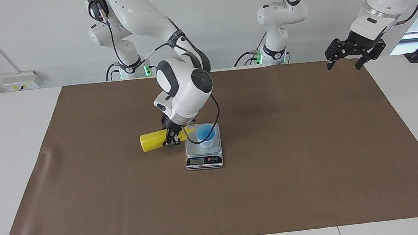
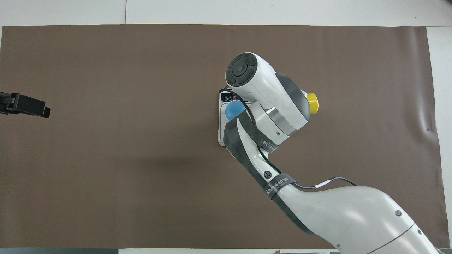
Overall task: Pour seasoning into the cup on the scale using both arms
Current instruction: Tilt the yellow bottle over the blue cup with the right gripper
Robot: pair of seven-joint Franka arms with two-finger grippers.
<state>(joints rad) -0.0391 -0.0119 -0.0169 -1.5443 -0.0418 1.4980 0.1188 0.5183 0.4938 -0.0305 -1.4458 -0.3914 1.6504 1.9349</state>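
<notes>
The yellow squeeze bottle [image 1: 152,141] lies tipped on its side in the air, with its nozzle pointing at the pale blue cup [image 1: 205,133]. My right gripper [image 1: 171,138] is shut on the bottle near its nozzle end. The cup stands upright on the steel platform of the scale [image 1: 204,161], mid-table. In the overhead view the right arm hides the gripper; only the bottle's base [image 2: 312,103], part of the cup [image 2: 233,110] and the scale's edge [image 2: 221,135] show. My left gripper [image 1: 343,67] waits open and empty, raised over the middle of the mat's side edge at the left arm's end; it also shows in the overhead view [image 2: 44,112].
A brown mat [image 1: 294,170] covers most of the white table. Two green-lit arm bases [image 1: 131,69] [image 1: 274,55] stand at the robots' edge. A white socket box [image 1: 21,80] sits against the wall at the right arm's end.
</notes>
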